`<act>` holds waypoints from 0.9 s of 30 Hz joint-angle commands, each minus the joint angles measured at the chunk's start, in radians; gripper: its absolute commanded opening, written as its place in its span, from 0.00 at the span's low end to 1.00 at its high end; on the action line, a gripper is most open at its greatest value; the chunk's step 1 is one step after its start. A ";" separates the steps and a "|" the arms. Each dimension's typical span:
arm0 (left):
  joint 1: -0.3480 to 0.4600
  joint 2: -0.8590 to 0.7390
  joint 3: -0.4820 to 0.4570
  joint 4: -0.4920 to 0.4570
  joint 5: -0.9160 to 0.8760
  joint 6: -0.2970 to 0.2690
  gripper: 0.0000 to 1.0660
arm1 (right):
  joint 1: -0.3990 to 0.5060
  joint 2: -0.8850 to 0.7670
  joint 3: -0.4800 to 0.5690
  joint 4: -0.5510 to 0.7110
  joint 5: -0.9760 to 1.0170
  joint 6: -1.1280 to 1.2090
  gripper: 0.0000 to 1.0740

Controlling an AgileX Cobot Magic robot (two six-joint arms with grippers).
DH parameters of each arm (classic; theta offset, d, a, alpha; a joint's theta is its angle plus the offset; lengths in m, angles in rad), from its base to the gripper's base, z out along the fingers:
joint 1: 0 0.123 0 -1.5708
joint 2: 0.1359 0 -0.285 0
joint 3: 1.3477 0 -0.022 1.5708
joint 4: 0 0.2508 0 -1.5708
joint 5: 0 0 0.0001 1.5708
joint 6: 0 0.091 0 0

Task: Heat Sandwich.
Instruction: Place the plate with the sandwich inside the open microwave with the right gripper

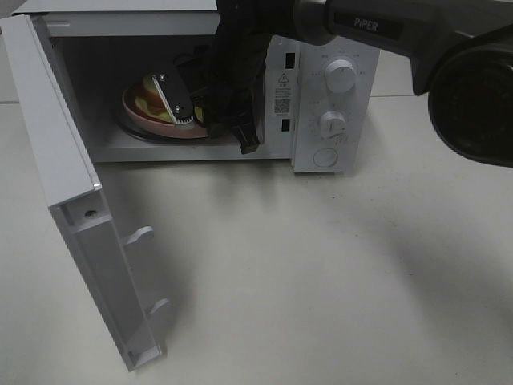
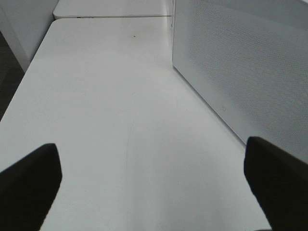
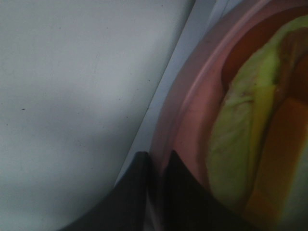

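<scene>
Surface: white tabletop point(image 1: 321, 265), white microwave oven point(image 1: 361, 100) standing open.
Sandwich: green-filled sandwich point(image 3: 240, 144) on round pink plate point(image 3: 190, 125), just beside right gripper point(image 3: 156, 156).
Right gripper: nearly closed, pinching plate rim.
Left gripper point(image 2: 154, 187): wide, empty.

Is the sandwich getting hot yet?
Not yet. Done: the sandwich and its plate sit inside the microwave. In hand: the right gripper pinches the plate's rim. Left: let go, pull out, shut the open door, turn the knobs.

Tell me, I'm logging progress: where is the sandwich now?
Exterior high view, upper left: the sandwich sits on the pink plate inside the open microwave.
</scene>
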State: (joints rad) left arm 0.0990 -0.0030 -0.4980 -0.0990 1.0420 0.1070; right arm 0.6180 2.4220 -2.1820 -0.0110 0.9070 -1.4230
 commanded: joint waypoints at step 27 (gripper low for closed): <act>0.001 -0.026 0.001 -0.005 -0.004 -0.004 0.92 | -0.002 -0.065 0.118 0.030 -0.109 0.150 0.68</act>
State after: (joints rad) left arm 0.0990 -0.0030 -0.4980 -0.0990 1.0420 0.1070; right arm 0.6180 2.3760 -2.0800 0.0100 0.8190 -1.2920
